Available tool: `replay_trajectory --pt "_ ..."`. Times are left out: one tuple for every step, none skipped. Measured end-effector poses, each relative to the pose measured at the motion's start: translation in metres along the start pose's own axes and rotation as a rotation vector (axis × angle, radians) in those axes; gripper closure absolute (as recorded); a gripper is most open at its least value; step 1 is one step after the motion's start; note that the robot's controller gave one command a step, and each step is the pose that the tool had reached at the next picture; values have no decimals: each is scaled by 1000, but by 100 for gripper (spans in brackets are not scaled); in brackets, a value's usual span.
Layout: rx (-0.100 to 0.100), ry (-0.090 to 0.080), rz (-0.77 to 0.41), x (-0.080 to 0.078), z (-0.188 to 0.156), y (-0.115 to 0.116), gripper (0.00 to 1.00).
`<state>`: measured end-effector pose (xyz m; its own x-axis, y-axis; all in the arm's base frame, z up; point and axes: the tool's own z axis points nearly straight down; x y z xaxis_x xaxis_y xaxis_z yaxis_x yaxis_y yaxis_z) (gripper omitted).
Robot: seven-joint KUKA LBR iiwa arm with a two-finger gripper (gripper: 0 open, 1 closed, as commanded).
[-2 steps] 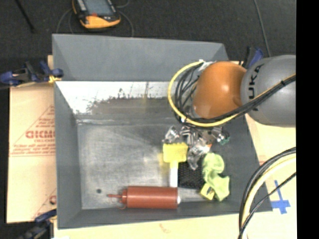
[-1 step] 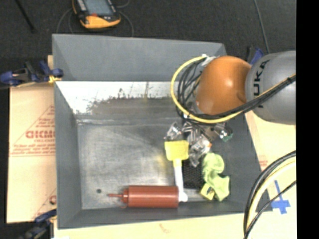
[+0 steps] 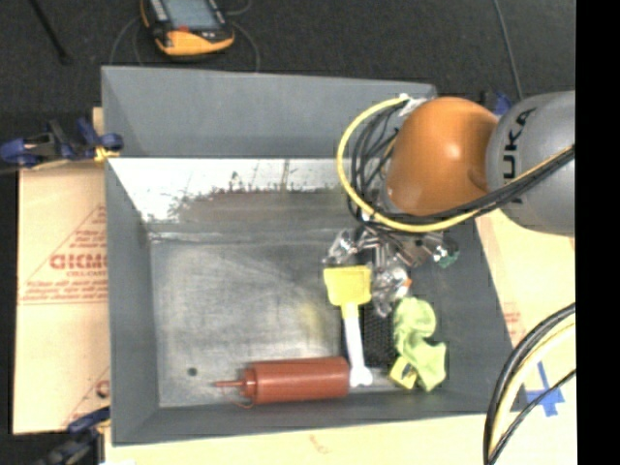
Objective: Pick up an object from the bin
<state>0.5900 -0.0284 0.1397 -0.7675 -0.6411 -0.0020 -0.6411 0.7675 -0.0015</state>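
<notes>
While the orange-capped wrist hangs at about 2 o'clock over the grey bin (image 3: pixel 131 289), the gripper (image 3: pixel 373 264) is just at the upper edge of the yellow head of a white-handled scraper (image 3: pixel 347 287), which lies toward 4 o'clock on the floor; whether the gripper is open or closed cannot be told. A black block (image 3: pixel 376 337) lies against the handle, a crumpled lime-green cloth (image 3: pixel 418 342) lies at the block's 3 o'clock, and a red squeeze bottle (image 3: pixel 295 380) lies on its side at 6 o'clock

A dark carpeted floor (image 3: pixel 310 17) is stretching across the top. An orange and black handheld device (image 3: pixel 187 22) is lying on it at the upper left, a thin cable (image 3: pixel 254 27) looping around it.
</notes>
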Motion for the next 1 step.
replay_trajectory --pt "2 -2 0 0 -15 -1 100"
